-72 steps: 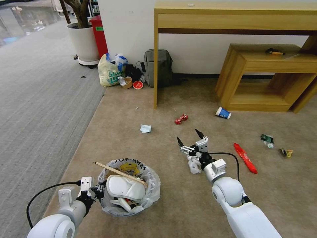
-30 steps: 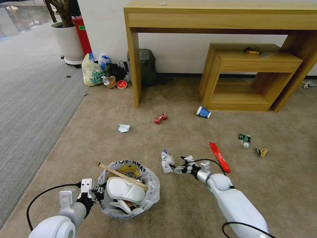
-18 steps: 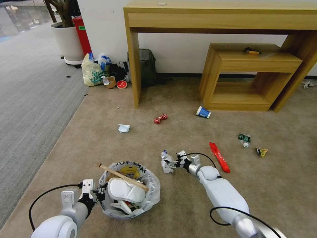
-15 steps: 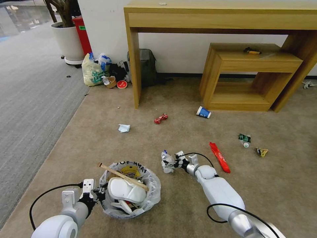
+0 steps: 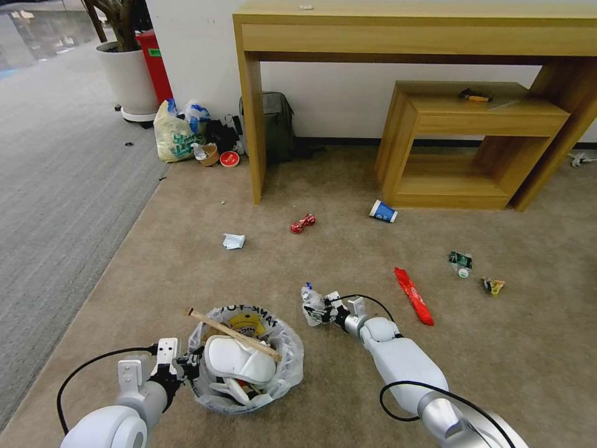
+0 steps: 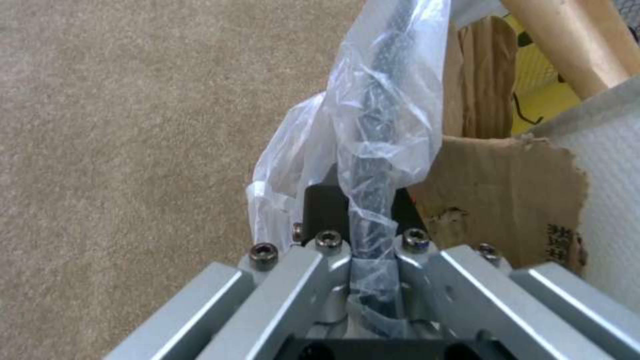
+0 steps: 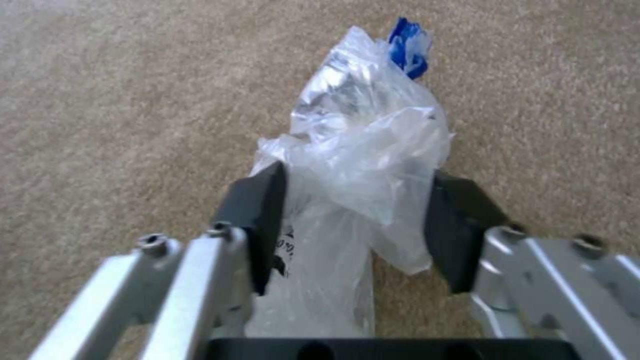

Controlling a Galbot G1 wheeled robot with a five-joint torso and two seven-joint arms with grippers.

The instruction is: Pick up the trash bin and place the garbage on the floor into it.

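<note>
The right pincer is closing its black pads on either side of a crumpled clear plastic wrapper with a blue scrap, which is lying on the beige short-pile carpet floor just right of the bin. The left pincer is clamping narrowly on the bag-covered rim of the small round black trash bin lined with crinkly translucent plastic. Inside it are sitting a white slipper, a wooden stick and torn cardboard. Farther out, a red wrapper and a blue paper cup are lying on the floor.
</note>
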